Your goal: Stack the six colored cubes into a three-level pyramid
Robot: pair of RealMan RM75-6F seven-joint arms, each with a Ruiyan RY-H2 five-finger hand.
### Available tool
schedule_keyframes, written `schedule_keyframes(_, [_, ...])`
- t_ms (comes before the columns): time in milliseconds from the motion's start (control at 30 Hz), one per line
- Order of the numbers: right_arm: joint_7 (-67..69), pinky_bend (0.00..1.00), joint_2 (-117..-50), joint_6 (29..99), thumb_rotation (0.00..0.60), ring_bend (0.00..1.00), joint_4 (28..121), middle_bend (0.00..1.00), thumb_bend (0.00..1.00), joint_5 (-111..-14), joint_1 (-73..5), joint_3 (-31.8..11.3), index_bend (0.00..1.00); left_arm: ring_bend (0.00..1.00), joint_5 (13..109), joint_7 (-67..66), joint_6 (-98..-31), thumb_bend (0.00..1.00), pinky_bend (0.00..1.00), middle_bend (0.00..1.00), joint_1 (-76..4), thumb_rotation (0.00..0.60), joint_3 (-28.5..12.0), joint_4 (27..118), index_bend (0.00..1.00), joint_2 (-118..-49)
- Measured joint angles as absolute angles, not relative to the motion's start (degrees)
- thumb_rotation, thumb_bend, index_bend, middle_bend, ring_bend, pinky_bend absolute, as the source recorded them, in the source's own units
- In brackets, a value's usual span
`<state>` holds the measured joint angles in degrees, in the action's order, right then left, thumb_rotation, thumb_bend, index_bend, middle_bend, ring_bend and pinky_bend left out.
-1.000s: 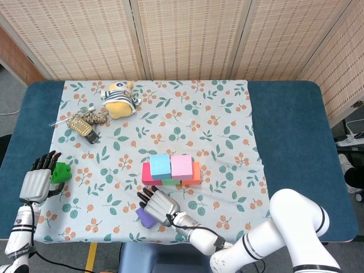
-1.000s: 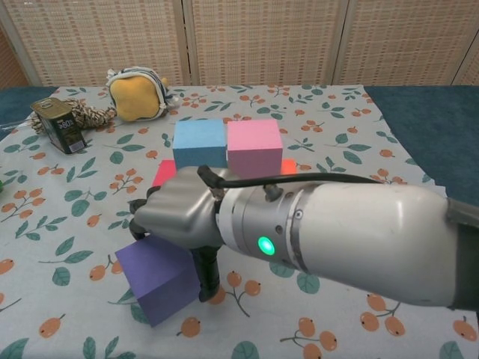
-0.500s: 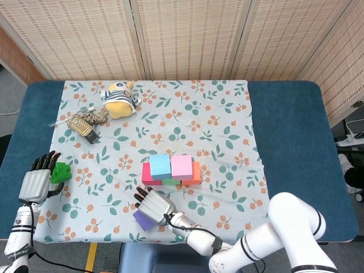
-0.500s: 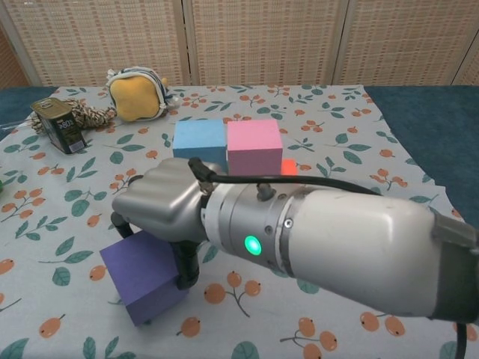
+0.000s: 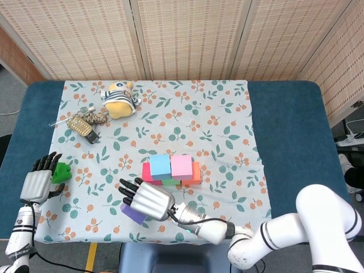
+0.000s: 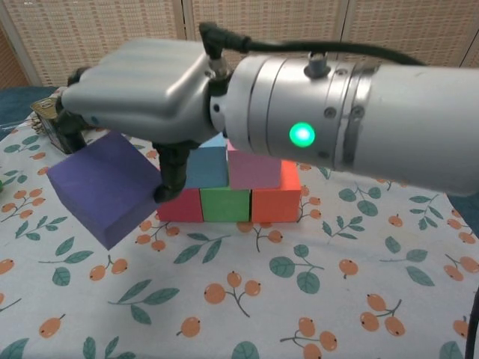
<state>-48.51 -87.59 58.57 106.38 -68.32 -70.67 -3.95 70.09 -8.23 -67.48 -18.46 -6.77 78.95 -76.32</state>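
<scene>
At far left the left hand rests at the cloth's edge beside a small green block; whether it grips the block I cannot tell. The right hand is clamped on the purple cube, held clear of the tablecloth. Just right stands the pyramid: red, green and orange base, with the blue cube and pink cube above. The capping step appears in hand; next, carry purple over their seam and lower it level.
</scene>
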Motion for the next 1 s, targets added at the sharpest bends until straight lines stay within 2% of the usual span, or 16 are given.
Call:
schedule_keyframes(133, [-42.25, 0.36, -82.83, 58.08, 0.600, 0.07, 103.56, 0.15, 0.22, -78.18, -70.78, -4.91, 0.62, 0.00, 69.52, -9.24, -66.85, 0.35, 0.12, 0.00, -18.82, 0.600, -6.76, 78.56, 0.00, -77.03])
schedule_keyframes(367, [-26.59, 0.38, -78.14, 58.16, 0.600, 0.08, 94.90, 0.15, 0.23, -88.89, -71.46, -6.25, 0.50, 0.00, 68.82, -10.01, -66.18, 0.36, 0.13, 0.00, -19.17, 0.600, -6.80, 78.14, 0.00, -77.62])
schedule_keyframes(600, [-9.45, 0.43, -74.91, 58.72, 0.600, 0.08, 86.49, 0.13, 0.23, -95.45, -72.05, -6.61, 0.26, 0.00, 67.80, -9.99, -65.41, 0.36, 0.13, 0.00, -19.44, 0.600, -7.16, 77.61, 0.00, -77.85])
schedule_keyframes(800, [-2.73, 0.49, -72.15, 61.02, 0.600, 0.10, 78.14, 0.13, 0.23, -103.89, -72.78, -5.48, 0.23, 0.00, 67.13, -10.80, -64.98, 0.36, 0.13, 0.00, -19.75, 0.600, -7.29, 76.89, 0.00, -78.33])
schedule_keyframes(1000, [-0.27, 0.55, -69.96, 62.81, 0.600, 0.13, 73.58, 0.13, 0.23, -111.07, -73.39, -2.16, 0.16, 0.00, 66.38, -11.83, -64.65, 0.36, 0.13, 0.00, -19.99, 0.600, -7.37, 76.11, 0.00, -79.02])
